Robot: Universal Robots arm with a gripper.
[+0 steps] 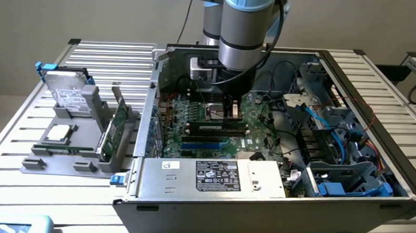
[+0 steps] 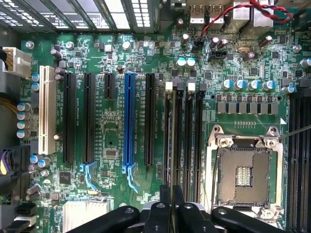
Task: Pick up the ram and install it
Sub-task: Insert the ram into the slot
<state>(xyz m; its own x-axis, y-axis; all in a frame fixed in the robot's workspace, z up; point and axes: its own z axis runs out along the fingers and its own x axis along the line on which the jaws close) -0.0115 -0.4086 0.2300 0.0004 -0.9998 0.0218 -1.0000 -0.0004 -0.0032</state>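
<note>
In the wrist view the ram (image 2: 170, 141) is seen edge-on as a thin green strip, lying along one of the black memory slots (image 2: 187, 141) beside the CPU socket (image 2: 243, 177). My gripper (image 2: 171, 208) is shut on the ram, its black fingers (image 2: 160, 213) pressed close on either side of the stick's edge. The exterior view has the gripper (image 1: 229, 116) low inside the open computer case, over the motherboard, with the ram (image 1: 206, 126) standing on edge at the slots under it. Whether the stick is seated, I cannot tell.
Black and blue expansion slots (image 2: 129, 121) run parallel beside the memory slots. The power supply (image 1: 213, 175) sits at the case's front, with cables and drive bays (image 1: 346, 180) on the exterior view's right. Outside the case, a grey holder (image 1: 73, 142) carries a hard disk (image 1: 68, 94) and a green card (image 1: 116, 125).
</note>
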